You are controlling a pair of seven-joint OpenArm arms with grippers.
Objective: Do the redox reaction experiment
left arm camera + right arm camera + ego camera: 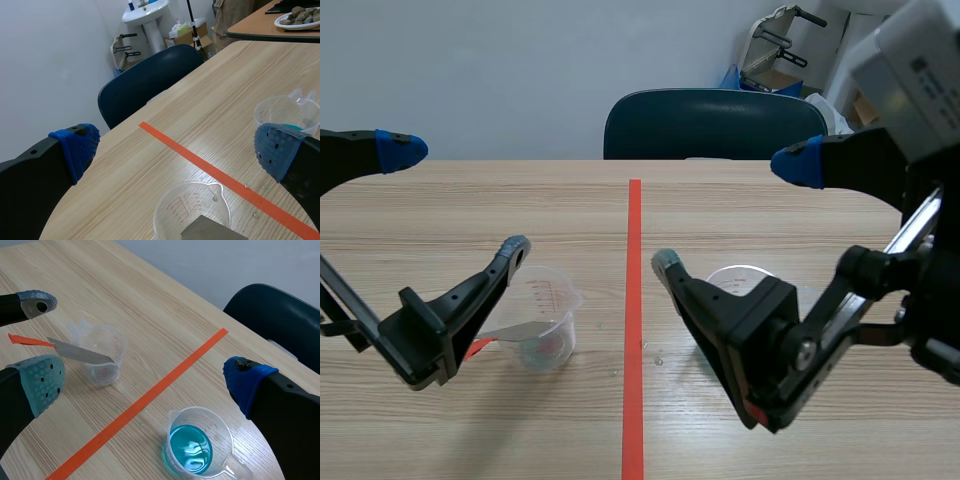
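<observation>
A clear measuring cup (552, 338) stands on the worktop (570, 210) on the left arm's side of the orange-red tape line (634, 300). A grey metal strip (515, 331) leans in it, one end down inside the cup and the other sticking out over the rim toward the left arm, where it looks orange-red. On the other side of the tape stands a cup of blue liquid (216, 421), its spout turned toward the tape.

The left end effector (458, 198) hangs over the clear cup with its fingers spread wide and nothing between them. In its wrist view the cup lies below the gap between the pads, untouched. In the scene view its lower, grey-padded finger sits just above the cup's rim.

The right end effector (732, 212) is likewise wide open and empty. The blue cup lies below its gap, nearer the blue-padded finger, and in the scene view it is mostly hidden behind the lower finger.

A dark blue chair (710, 125) stands at the worktop's far edge.
</observation>
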